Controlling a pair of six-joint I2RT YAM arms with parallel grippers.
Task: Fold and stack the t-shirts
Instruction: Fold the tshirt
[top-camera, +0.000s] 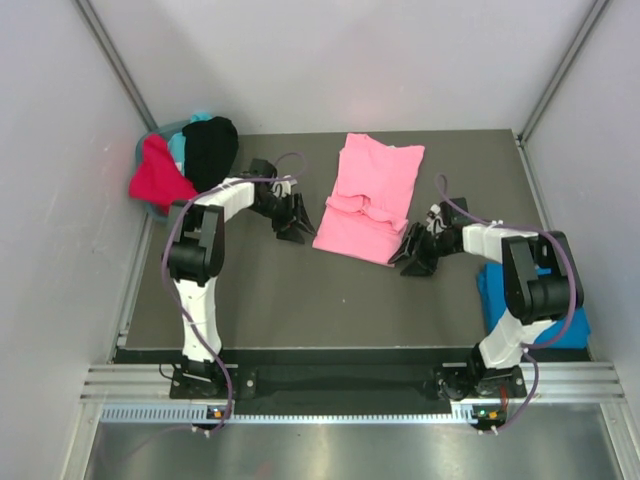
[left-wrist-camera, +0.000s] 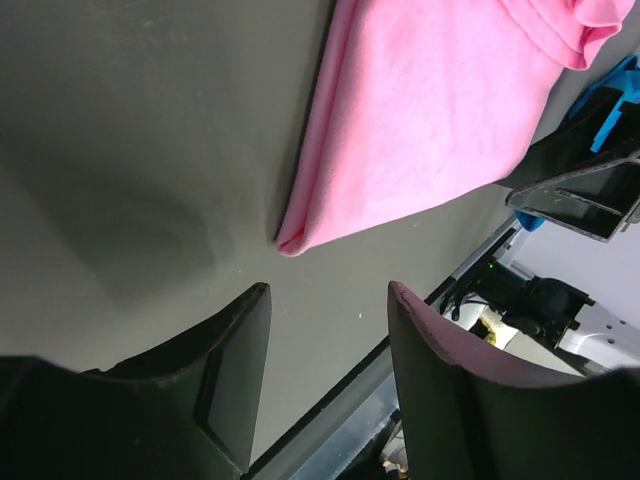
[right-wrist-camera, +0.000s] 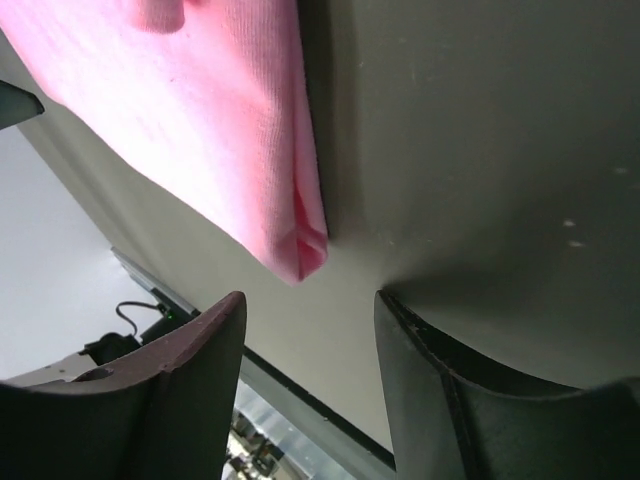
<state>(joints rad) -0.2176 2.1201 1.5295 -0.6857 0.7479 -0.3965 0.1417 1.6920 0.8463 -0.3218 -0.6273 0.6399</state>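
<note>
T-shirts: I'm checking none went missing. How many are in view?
5. Pink t-shirt mid-table; red, teal and black heaped at the far-left corner; blue beside the right arm. More may hide beneath them.

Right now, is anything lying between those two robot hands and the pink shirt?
Nothing visible. The left hand and right hand sit open on either side of the pink t-shirt, each facing a near corner, with only bare table between them and the cloth.
</note>
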